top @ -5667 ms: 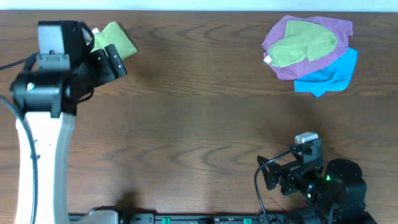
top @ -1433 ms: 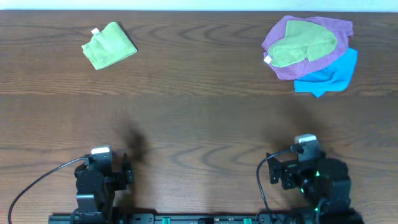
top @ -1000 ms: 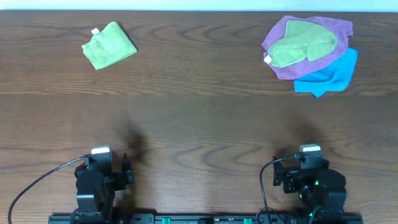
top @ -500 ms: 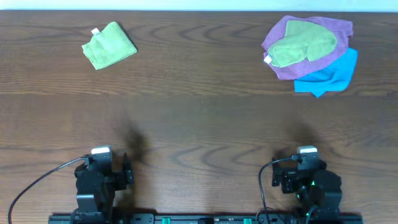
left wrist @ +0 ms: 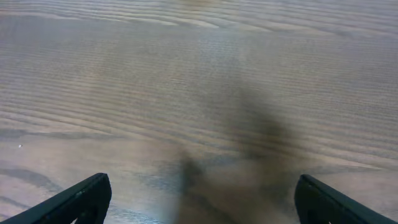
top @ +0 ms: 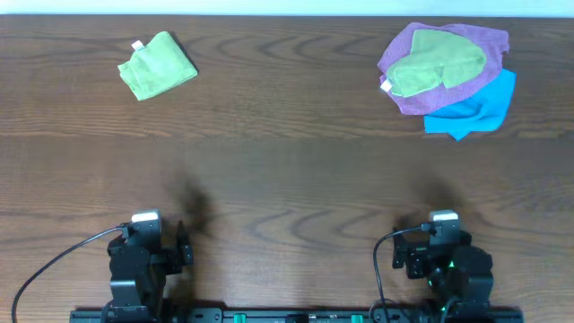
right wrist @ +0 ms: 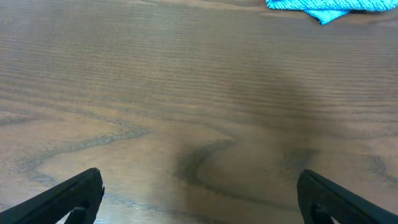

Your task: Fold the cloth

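The lime-green cloth lies in a small folded bundle at the far left of the table, its white tag at the upper left edge. Both arms sit folded back at the near edge, far from the cloth: the left arm and the right arm. My left gripper is open wide and empty over bare wood. My right gripper is open wide and empty too. The cloth shows in neither wrist view.
At the far right lies a pile: a purple cloth with an olive-green cloth on it and a blue cloth under it. The blue cloth's edge shows in the right wrist view.
The left arm has left the lime-green cloth and drawn back to the near edge. The right arm has pulled back slightly. The cloth has not moved.
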